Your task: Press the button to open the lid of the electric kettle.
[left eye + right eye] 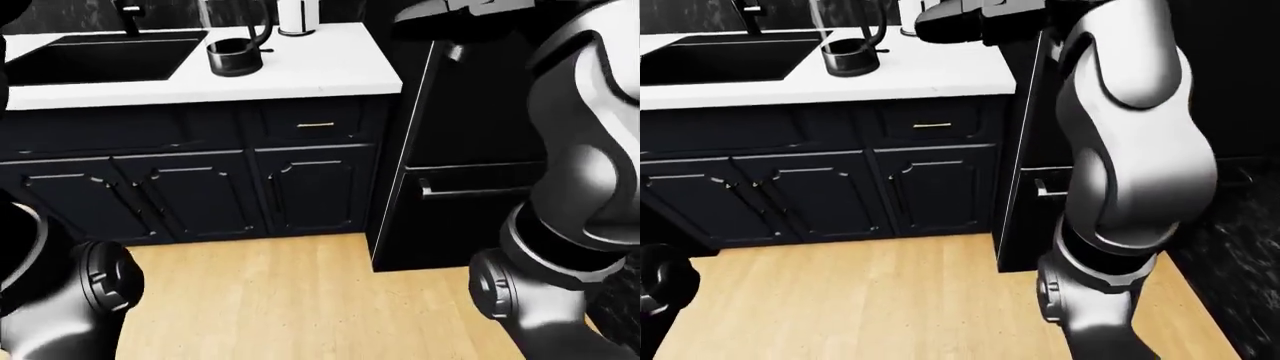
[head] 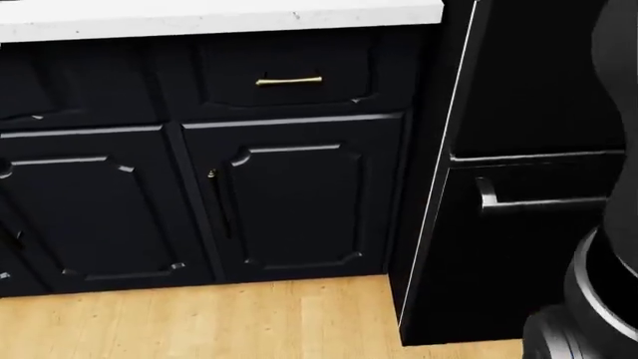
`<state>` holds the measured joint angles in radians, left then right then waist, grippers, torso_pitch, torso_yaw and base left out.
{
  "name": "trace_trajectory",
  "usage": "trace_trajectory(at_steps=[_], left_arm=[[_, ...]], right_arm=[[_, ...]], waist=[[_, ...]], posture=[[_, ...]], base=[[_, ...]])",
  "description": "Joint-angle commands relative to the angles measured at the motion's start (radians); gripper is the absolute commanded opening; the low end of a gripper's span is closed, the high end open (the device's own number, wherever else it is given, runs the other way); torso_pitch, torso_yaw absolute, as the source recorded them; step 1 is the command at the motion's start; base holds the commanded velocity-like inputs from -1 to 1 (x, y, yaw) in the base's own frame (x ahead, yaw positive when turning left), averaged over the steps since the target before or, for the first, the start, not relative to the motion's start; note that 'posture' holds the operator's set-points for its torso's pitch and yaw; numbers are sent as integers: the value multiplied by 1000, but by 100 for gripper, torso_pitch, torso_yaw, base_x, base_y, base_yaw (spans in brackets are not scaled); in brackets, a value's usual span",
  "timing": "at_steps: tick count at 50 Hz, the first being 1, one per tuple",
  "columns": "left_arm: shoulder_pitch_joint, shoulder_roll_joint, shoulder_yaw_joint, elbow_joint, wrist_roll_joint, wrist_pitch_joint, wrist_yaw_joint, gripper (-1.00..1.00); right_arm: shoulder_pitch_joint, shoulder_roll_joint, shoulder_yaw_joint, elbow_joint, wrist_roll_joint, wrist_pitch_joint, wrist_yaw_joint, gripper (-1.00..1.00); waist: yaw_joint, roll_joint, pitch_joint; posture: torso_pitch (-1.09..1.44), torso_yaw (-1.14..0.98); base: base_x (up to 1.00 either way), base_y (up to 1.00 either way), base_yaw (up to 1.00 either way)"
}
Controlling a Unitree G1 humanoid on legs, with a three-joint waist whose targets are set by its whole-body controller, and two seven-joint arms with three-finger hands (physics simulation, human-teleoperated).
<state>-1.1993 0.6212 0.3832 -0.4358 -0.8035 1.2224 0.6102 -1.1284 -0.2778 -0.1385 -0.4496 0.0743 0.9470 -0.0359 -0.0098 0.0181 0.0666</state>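
Note:
The electric kettle (image 1: 238,54) stands on the white counter (image 1: 320,71), to the right of the sink. It has a dark round base, a clear body and a curved black handle. The top of the view cuts off its upper part, so the lid and button are hidden. It also shows in the right-eye view (image 1: 850,52). My right arm is raised, and my right hand (image 1: 940,22) hovers above the counter just right of the kettle, apart from it. Its fingers are too dark to read. Of my left arm only the elbow (image 1: 95,281) shows, at the bottom left.
A black sink (image 1: 100,56) with a faucet (image 1: 130,15) is set in the counter at the left. A white canister (image 1: 298,16) stands beyond the kettle. Dark cabinets and a drawer with a brass handle (image 2: 288,81) lie below. A tall black appliance (image 1: 470,150) stands at the right, on the wooden floor (image 1: 300,300).

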Motion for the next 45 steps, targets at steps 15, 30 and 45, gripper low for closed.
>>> trace_trajectory(at_steps=[15, 30, 45], left_arm=[[69, 269, -32, -72, -509, -126, 293, 100], [132, 340, -51, -76, -554, -207, 282, 100], [132, 338, -58, -84, -562, -202, 288, 100]], right_arm=[[-28, -57, -20, -182, 74, 166, -3, 100], [-20, -64, -13, -202, 98, 169, -22, 100], [-17, -60, 6, -208, 80, 172, -14, 100]], waist=[[4, 14, -28], [-9, 47, -18], [9, -35, -37]], posture=[[0, 0], [0, 0], [0, 0]], base=[[0, 2, 0], [0, 21, 0], [0, 21, 0]])
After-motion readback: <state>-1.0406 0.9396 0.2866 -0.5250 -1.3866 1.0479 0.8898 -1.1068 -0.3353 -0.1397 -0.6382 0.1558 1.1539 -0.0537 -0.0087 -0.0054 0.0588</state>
